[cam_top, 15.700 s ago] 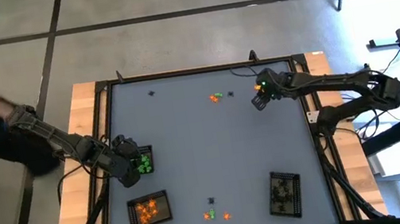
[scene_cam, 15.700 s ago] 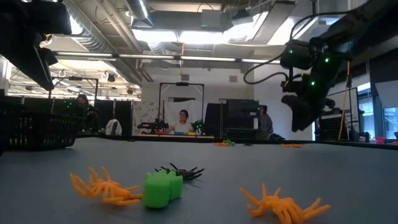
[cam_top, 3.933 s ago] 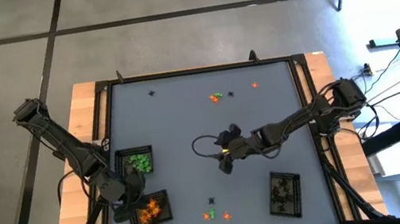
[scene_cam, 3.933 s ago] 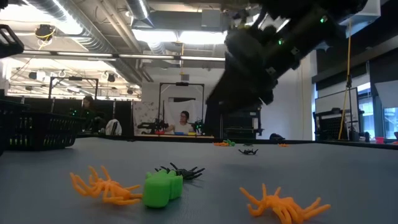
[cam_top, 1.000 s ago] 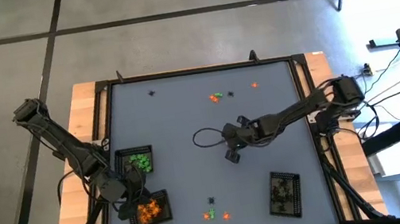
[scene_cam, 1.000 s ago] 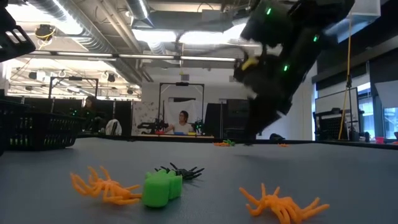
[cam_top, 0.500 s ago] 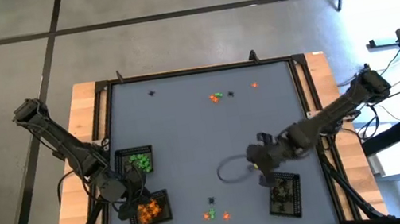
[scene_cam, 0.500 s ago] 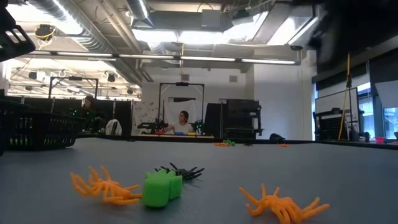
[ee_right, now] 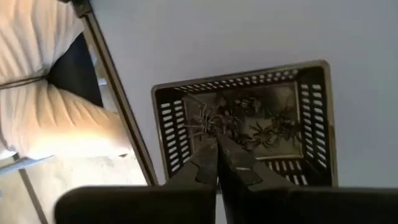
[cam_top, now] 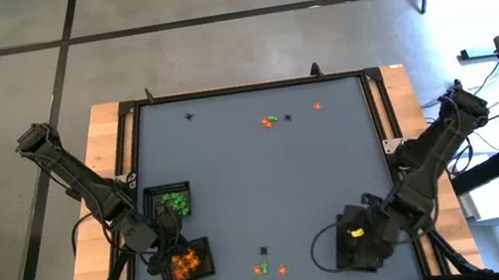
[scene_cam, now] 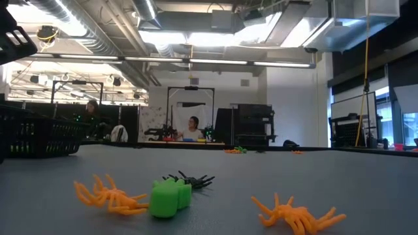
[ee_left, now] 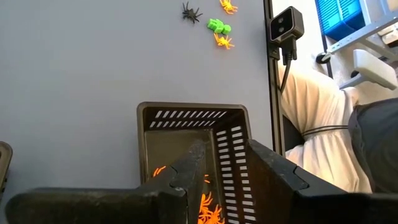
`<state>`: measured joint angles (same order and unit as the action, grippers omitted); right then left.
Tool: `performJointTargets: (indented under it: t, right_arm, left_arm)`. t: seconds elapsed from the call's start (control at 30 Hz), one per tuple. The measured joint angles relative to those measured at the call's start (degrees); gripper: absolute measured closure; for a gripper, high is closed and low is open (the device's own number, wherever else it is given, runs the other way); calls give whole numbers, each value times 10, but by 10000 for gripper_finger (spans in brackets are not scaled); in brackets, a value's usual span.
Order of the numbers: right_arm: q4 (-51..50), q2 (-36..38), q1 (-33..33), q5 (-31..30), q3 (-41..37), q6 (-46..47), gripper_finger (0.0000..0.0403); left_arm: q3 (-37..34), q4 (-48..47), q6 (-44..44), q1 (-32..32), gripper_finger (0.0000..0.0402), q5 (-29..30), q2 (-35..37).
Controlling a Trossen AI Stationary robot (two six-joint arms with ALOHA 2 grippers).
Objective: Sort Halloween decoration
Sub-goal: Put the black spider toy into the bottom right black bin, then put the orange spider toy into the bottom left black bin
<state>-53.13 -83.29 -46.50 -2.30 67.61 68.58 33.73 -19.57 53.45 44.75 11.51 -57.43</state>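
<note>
Hovering over the tray of black spiders [ee_right: 249,127], right gripper [ee_right: 217,144] pressed together, left gripper [ee_left: 225,163] spread above the orange-spider tray [ee_left: 158,134]

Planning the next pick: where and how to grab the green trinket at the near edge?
Take the green trinket across its blocky body, from straight above. It lies flat between the orange spider and black spider, so a side approach would likely hit them; narrow jaws help.
</note>
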Motion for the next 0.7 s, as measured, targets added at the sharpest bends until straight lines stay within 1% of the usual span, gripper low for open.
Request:
performJointTargets:
  t: [0.1, 0.3, 0.4, 0.5, 0.6, 0.7]
  right_arm:
    - [-3, -1, -13, -21, 0, 19, 374]
    - [-12, -3, -14, -66, 0, 21, 285]
    - [-16, -3, 0, -86, 0, -1, 250]
    - [-16, -3, 26, -136, 0, -36, 233]
    - [-4, -3, 73, -197, 0, -94, 229]
    - [20, -3, 132, -225, 0, -165, 229]
  left_arm:
    - [0, 0, 0, 0, 294, 1, 0]
    - [0, 0, 0, 0, 294, 14, 0]
    - [0, 0, 0, 0, 294, 14, 0]
    - [0, 0, 0, 0, 294, 14, 0]
    - [0, 0, 0, 0, 294, 15, 0]
    - [0, 0, 0, 0, 294, 16, 0]
